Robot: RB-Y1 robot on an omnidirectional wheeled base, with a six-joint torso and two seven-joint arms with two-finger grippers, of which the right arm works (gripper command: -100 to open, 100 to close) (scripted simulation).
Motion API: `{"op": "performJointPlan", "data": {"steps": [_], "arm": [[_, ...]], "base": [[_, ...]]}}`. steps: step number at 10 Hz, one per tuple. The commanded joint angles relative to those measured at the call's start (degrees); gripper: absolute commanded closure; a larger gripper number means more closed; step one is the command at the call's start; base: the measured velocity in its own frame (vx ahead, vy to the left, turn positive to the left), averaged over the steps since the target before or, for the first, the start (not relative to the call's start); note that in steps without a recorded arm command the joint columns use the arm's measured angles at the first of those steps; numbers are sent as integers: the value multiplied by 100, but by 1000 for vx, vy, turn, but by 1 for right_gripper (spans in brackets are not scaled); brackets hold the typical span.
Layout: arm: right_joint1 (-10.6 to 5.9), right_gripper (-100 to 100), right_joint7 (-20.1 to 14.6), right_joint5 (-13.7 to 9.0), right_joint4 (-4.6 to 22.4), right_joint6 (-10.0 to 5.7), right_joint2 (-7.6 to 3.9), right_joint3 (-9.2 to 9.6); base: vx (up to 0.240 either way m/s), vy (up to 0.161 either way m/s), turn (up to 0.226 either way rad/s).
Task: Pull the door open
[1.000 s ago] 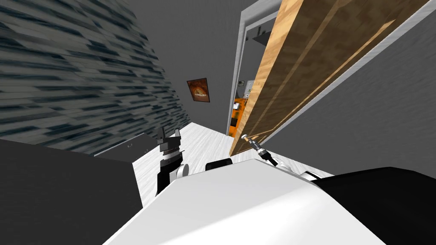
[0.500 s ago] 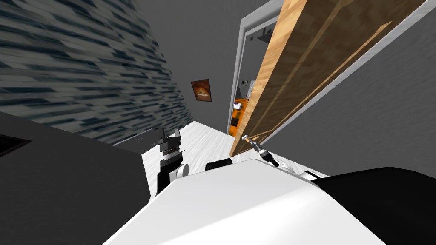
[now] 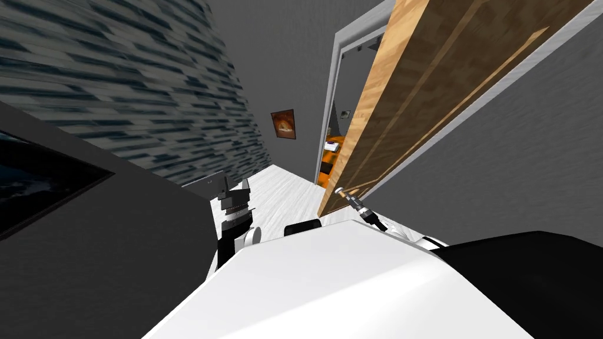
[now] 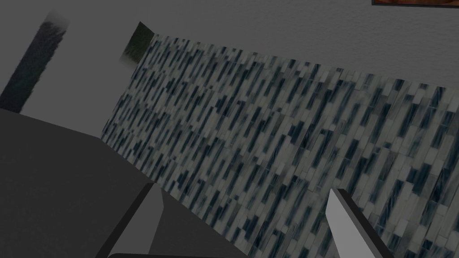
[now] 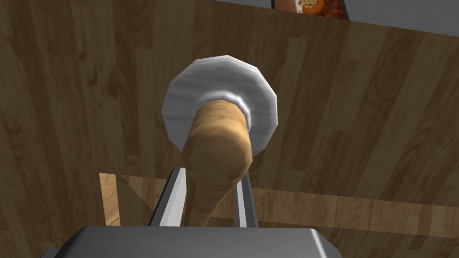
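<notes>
A wooden panelled door (image 3: 412,100) stands partly swung out of its white frame (image 3: 337,88), leaving a gap at its free edge. The door face (image 5: 89,89) carries a round silver plate (image 5: 260,89) with a wooden handle (image 5: 217,148) on it. My right gripper (image 5: 210,197) is shut on that handle, one finger pressing each side. From the head it shows as a thin arm tip (image 3: 343,193) at the door's lower edge. My left gripper (image 3: 234,187) hangs open with nothing between its fingers (image 4: 340,219), off to the left of the door.
A dark grey block (image 3: 106,259) rises close on the left, beside a wall of blue-grey tiles (image 3: 147,88). A white floor strip (image 3: 282,191) runs ahead to the doorway. Orange furniture (image 3: 333,147) shows through the gap. A framed picture (image 3: 283,124) hangs on the far wall.
The whole head picture has shifted: I have moved, and the dark block on the left takes more of the view. The right gripper keeps its hold on the handle; the door gap looks a little narrower.
</notes>
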Motion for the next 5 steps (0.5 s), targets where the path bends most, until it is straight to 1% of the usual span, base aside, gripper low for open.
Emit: {"op": "performJointPlan", "data": {"steps": [1,2,5], "arm": [[-9,100,-11,-7,100,-109,-42,-11],[-7,100,-19,-5,129,-148,-53,-7],[-4,100,-35,-3,190,-233,-77,2]], "base": [[-191,-101,187],[-197,-120,193],[-186,-54,110]]}}
